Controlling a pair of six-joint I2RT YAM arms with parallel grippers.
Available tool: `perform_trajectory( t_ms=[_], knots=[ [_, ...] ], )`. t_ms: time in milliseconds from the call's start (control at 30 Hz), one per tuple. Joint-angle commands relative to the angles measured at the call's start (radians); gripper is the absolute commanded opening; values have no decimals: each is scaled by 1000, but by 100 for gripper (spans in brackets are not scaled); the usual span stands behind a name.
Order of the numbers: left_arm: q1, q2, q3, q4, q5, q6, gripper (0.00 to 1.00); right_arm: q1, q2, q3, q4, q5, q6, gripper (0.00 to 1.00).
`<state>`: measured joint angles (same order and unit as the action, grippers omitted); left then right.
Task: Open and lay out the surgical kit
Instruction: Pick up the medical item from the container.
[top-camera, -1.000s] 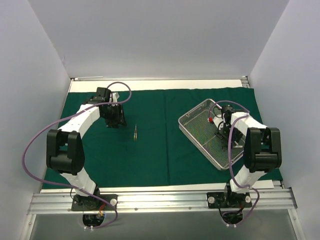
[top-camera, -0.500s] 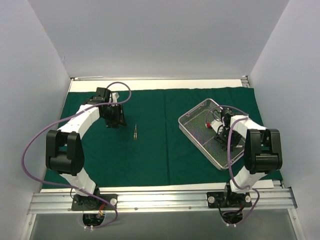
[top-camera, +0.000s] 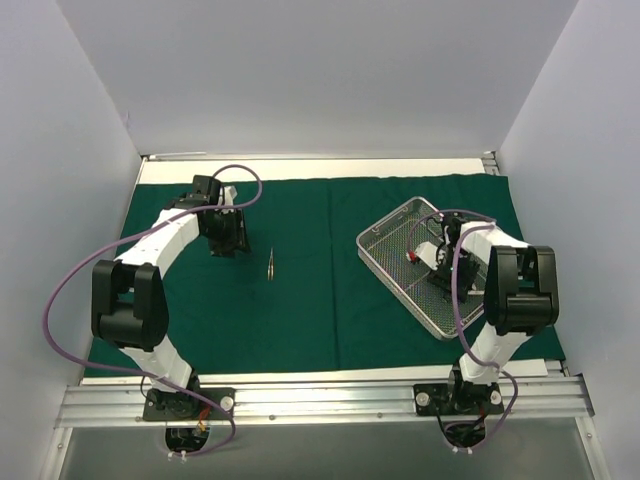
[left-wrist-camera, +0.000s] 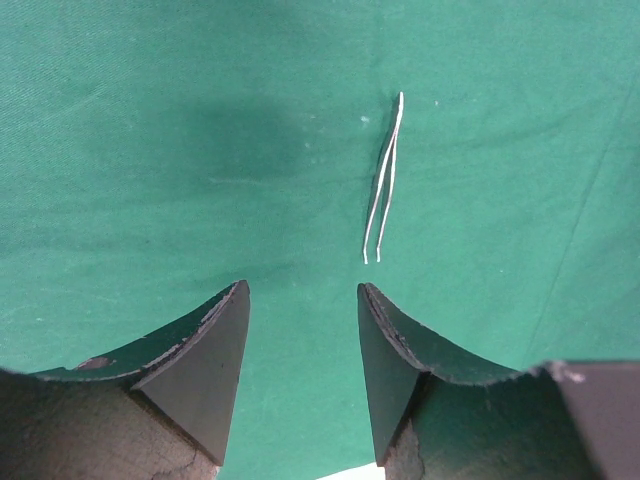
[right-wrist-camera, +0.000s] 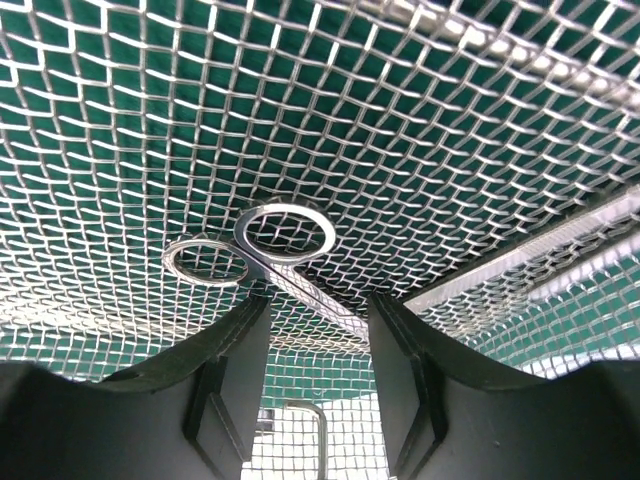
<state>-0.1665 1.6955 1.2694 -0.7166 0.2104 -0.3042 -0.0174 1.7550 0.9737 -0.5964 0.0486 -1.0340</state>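
Steel, thin and light: the scissors lie flat on the floor of the wire-mesh tray, which sits at an angle on the right part of the green drape. Both ring handles show, with the shank running back toward the camera. The right gripper is down inside the tray, jaws apart and straddling the shank just behind the rings. Nothing is clamped, and I can't tell whether the pads touch the metal. The scissors are stiff, slick and low-profile, so they will likely skid or pivot if pinched off-centre. The best hold looks like the shank near the rings. The mesh could snag a fingertip or a blade tip on the lift. The tweezers are already out on the drape left of centre, well apart from the tray. These are springy, so a hard squeeze would close them. The left gripper hovers over bare cloth just short of the tweezers, jaws open and empty. The drape is soft, spread flat, and could bunch if dragged.
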Motion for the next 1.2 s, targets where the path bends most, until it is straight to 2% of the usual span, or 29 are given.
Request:
perform_trajectory(
  t_ms=[0,33,67,333,400,433,733,1000,1167],
  knots=[
    [10,-43,25,-7,-22,16,56,2,150,-47,136,-320,-61,41],
    [10,-42,22,-12,-25,16,56,0,159,-43,130,-325,-70,38],
    [12,-42,25,-15,-29,16,56,-9,167,-37,124,-328,-86,30],
    [15,-45,13,-21,-39,17,56,-18,227,10,87,-358,-121,13],
    [15,-42,21,-24,-34,16,56,-3,215,23,87,-352,-115,2],
    [15,-40,25,-30,-32,17,56,-3,206,25,93,-339,-85,0],
    [15,-65,54,-35,-13,16,56,-4,78,112,173,-253,152,0],
    [15,-103,44,-27,18,-3,55,-1,-5,191,162,-246,366,0],
    [12,-112,47,-15,41,-19,55,-10,-54,198,156,-257,390,0]
  ],
)
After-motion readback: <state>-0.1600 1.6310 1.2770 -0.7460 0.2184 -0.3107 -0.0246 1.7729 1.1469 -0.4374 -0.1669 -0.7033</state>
